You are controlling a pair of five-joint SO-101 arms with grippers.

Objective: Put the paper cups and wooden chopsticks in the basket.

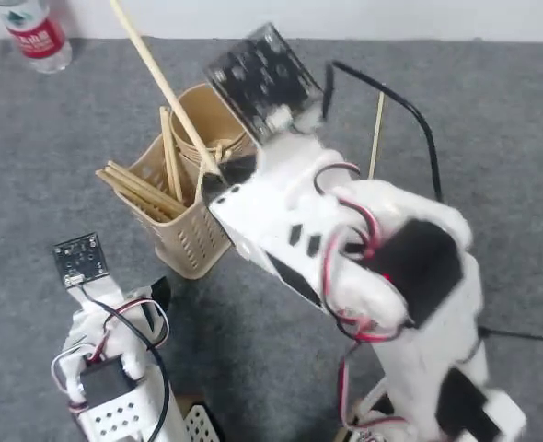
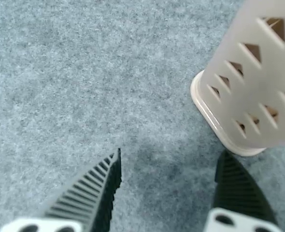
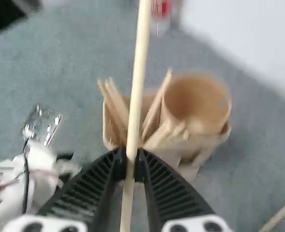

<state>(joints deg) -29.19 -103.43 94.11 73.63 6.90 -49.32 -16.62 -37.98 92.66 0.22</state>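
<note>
Over the basket point(image 1: 193, 244) — a cup point(image 1: 207, 115) and several chopsticks point(image 1: 141, 189) inside — our right claw point(image 3: 129, 153) clamps a tilted chopstick point(image 3: 140, 72); our left claw point(image 2: 171, 157) gapes beside the basket, low over the worktop point(image 1: 456, 83).

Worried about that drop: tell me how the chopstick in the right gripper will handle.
The chopstick looks straight and thin, so probably stiff and light. With most of its length beyond the right gripper, it may pivot in the jaws. Dropped in the basket, it would likely lean, not stand.
</note>
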